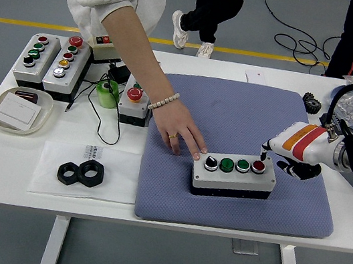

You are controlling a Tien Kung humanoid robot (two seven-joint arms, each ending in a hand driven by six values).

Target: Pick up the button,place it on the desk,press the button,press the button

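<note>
**Button box on the mat, robot hand at its red end**

The button box (233, 177) sits flat near the front of the blue mat (247, 117), a grey lid over a black base with 4 controls in a row: a black knob, 2 green buttons and a red button (259, 165) at the right end. It looks rigid and fairly weighty, hard plastic with smooth sides, so I'd say it handles best taken across its long sides; a push from above could slide it on the cloth.

The right hand (280, 159) hangs just beside the red button, its fingers loosely curled and holding nothing, 1 dark fingertip pointing down by the box's right edge. No left hand shows.

A person's hand (180, 132) lies flat on the mat, fingertips touching the box's left corner, seemingly steadying it. More button boxes (49, 60) stand well apart at the table's (170, 212) far left.
</note>
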